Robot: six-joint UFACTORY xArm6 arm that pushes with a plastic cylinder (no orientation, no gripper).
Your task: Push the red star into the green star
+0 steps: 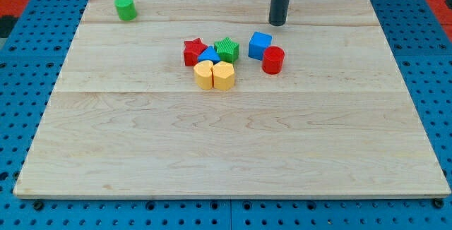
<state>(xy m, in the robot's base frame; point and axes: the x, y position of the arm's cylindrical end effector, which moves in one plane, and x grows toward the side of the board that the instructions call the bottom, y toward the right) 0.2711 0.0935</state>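
Red star [193, 51] sits in the upper middle of the wooden board [233, 145], at the view's left end of a tight cluster of blocks. Just to its right, with a small blue block [208, 55] wedged between and slightly below them, stands the green star [227, 49]; whether the two stars actually touch cannot be told, as the blue piece hides the gap. Below these lie two yellow blocks [214, 75] side by side, pressed against each other and against the blue piece above.

Further to the view's right is a blue cube [260, 45], near the green star but apart from it, and a red cylinder [273, 59] touching or almost touching the cube's lower right corner. Well apart from everything, near the board's top left corner, stands a green cylinder [126, 8].

There is no hand to open or close here: the arm ends in a dark rod that holds nothing. My tip [277, 24] rests near the board's top edge, above and just right of the blue cube, touching no block and well clear of the red star.
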